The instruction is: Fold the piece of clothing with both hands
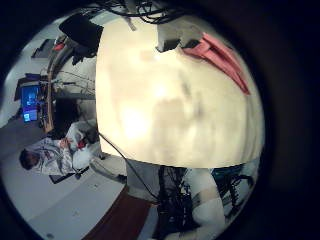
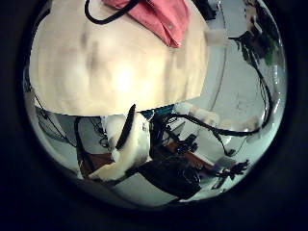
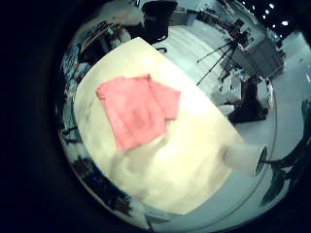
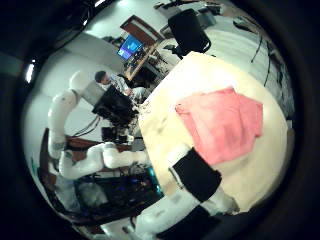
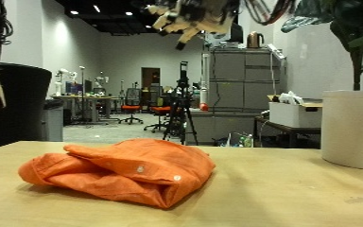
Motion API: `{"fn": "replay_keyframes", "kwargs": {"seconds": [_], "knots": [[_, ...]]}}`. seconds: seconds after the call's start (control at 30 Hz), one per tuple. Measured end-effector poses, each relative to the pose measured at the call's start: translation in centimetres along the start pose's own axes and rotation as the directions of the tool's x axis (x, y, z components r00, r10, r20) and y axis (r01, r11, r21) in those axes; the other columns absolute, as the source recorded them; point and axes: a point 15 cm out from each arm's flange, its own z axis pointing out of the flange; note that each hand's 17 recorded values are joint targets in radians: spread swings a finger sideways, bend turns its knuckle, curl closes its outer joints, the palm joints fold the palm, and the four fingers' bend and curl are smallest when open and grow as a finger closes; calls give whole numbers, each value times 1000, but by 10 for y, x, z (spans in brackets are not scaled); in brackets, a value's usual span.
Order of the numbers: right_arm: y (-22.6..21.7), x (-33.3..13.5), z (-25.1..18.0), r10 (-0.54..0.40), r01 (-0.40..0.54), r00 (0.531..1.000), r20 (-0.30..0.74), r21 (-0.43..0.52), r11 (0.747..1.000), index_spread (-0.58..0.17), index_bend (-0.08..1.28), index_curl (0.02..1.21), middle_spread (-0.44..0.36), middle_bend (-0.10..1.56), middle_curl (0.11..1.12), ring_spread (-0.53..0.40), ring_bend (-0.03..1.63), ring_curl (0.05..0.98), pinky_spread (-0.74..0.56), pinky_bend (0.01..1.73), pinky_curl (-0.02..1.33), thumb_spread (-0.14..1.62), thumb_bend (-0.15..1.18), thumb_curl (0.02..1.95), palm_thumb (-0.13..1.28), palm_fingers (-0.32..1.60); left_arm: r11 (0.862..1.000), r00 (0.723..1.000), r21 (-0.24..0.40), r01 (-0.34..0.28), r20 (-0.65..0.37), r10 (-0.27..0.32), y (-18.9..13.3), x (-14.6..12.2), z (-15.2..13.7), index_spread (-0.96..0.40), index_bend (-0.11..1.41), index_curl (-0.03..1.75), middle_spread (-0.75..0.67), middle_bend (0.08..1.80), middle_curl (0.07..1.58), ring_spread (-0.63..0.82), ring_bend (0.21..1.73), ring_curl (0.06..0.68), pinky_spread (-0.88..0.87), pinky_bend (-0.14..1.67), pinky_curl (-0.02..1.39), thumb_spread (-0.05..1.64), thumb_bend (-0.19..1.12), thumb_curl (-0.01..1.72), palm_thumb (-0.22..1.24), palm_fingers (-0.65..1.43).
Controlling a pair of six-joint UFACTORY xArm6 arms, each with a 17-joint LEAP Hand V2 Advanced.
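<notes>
I saw the folded garment point(image 5: 121, 173) lying on the table point(image 5: 295, 194), a hand point(image 5: 188, 21) well above it.

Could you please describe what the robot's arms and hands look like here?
In the outside view, a hand near the top edge is built of small blocky black and white parts. The right thumb side palm view shows an arm made of smooth, rounded white segments. Nearer that camera, the right hand shows as chunky white pieces with a black section between them.
</notes>
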Motion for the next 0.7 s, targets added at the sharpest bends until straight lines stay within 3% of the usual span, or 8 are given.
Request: {"fn": "replay_keyframes", "kwargs": {"seconds": [0.13, 0.37, 0.5, 0.57, 0.7], "knots": [[48, 10, 9, 81, -79, 996, 28, -57, 995, -438, 213, 418, -128, 352, 400, 126, 531, 291, 299, 496, 340, 1462, -21, 230, 333, 23, 999, 999, 2, -34, -5, 34, -6, 29, -8, 107, 156, 274, 286, 216, 341, 521, 445, 223, 480, 335, 312, 1273, -15, 292, 345, 50], [108, -3, 14, 152, -147, 988, 37, -102, 984, -433, 208, 397, -150, 303, 370, 157, 418, 251, 309, 380, 301, 1446, -16, 194, 273, 66, 997, 997, -23, -79, -6, 79, 1, 55, -15, 113, 158, 278, 275, 224, 345, 518, 434, 219, 479, 324, 309, 1274, -14, 294, 342, 60], [156, -10, 29, 239, -231, 970, 43, -139, 963, -428, 200, 387, -152, 280, 359, 166, 356, 235, 309, 323, 288, 1419, -16, 180, 237, 89, 991, 993, -54, -119, -10, 118, 14, 82, -18, 115, 156, 280, 297, 213, 342, 522, 433, 218, 477, 323, 311, 1273, -14, 296, 339, 55], [181, -17, 44, 308, -297, 950, 45, -166, 940, -428, 203, 384, -153, 262, 352, 174, 330, 228, 310, 300, 285, 1401, -19, 176, 218, 104, 991, 993, -50, -121, -6, 121, 15, 89, -22, 116, 157, 279, 301, 212, 342, 524, 432, 218, 477, 322, 312, 1273, -14, 296, 338, 57], [196, -26, 47, 359, -349, 932, 36, -167, 922, -427, 206, 381, -153, 232, 343, 183, 285, 219, 308, 252, 278, 1372, -15, 169, 191, 130, 991, 992, -46, -123, -10, 122, 14, 94, -21, 116, 158, 281, 313, 209, 341, 527, 429, 216, 476, 319, 312, 1273, -14, 298, 338, 59]]}}
